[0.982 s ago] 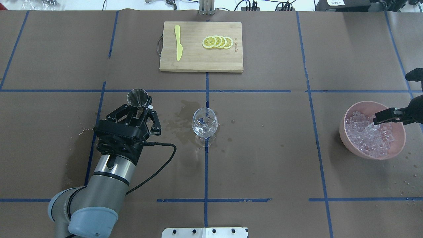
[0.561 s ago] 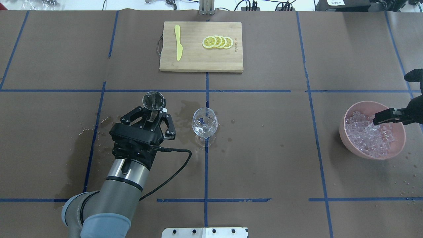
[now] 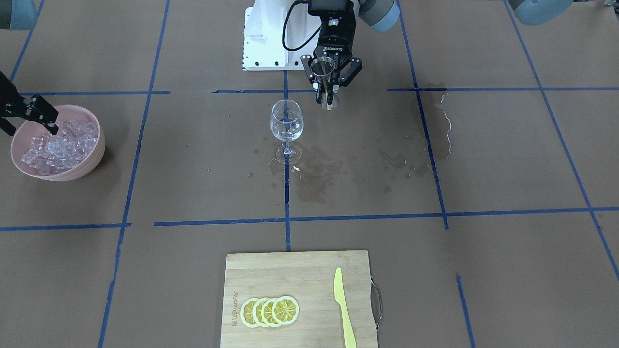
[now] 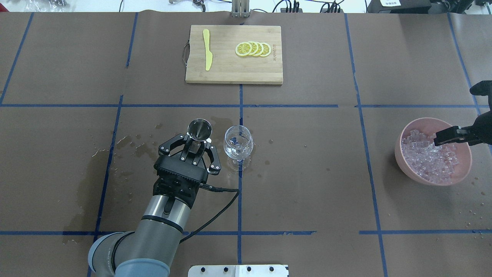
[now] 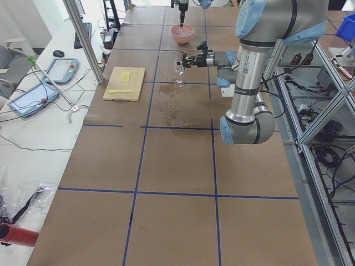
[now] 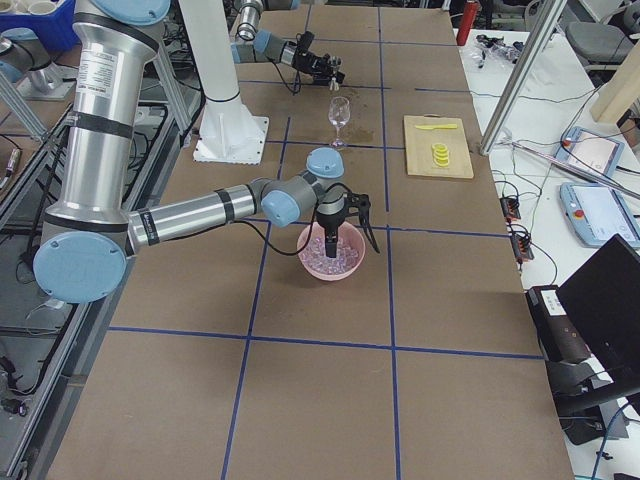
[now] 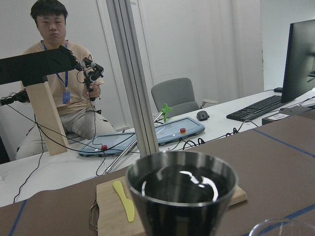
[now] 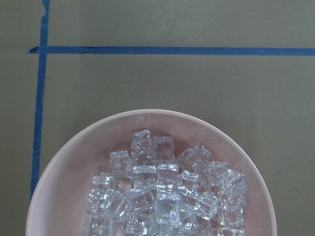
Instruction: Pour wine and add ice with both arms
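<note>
Pinches a steel jigger (image 4: pixel 199 130) in the left end effector (image 4: pixel 196 143), upright, just left of the wine glass (image 4: pixel 238 141) on the bench (image 4: pixel 307 192); presumably carries the wine, too clear to see. Hangs the right end effector (image 4: pixel 438 139) over ice (image 4: pixel 426 157) in the pink bowl (image 4: pixel 399 156), far right; spread or pressed, cannot tell. Looks slick, light: best gripped low, tipped slowly.

Grey metal arms (image 4: pixel 161 217), light-blue joint caps (image 4: pixel 134 269), black jaws, white pedestal (image 3: pixel 263 43).
</note>
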Motion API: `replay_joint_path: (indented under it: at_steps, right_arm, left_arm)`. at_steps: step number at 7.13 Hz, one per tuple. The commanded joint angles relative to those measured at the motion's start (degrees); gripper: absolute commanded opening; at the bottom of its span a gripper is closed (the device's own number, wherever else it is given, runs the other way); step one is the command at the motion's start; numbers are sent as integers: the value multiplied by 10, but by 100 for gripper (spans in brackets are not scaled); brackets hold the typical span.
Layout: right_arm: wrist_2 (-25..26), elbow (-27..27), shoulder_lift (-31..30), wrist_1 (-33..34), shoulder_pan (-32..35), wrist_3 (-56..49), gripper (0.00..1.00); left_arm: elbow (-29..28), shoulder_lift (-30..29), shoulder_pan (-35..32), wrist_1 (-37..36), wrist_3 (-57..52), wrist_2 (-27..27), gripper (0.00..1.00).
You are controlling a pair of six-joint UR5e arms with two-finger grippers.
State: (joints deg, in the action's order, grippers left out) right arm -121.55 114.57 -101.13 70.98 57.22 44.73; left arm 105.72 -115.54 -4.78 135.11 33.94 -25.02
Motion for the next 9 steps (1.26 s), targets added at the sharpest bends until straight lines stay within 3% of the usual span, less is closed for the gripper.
replay_joint_path:
  at_steps: [1, 5, 9]
  right_arm:
    - [0, 1, 0, 0, 0, 1, 100]
    - [-1, 2, 0, 0, 1, 1, 100]
    - [-1, 1, 0, -7, 0, 1, 100]
  left_arm:
    - [-21, -12, 0, -12, -13, 1, 0]
    - [-21, -32, -12, -124, -16, 0, 0]
    - [-19, -44, -37, -137, -160, 1, 0]
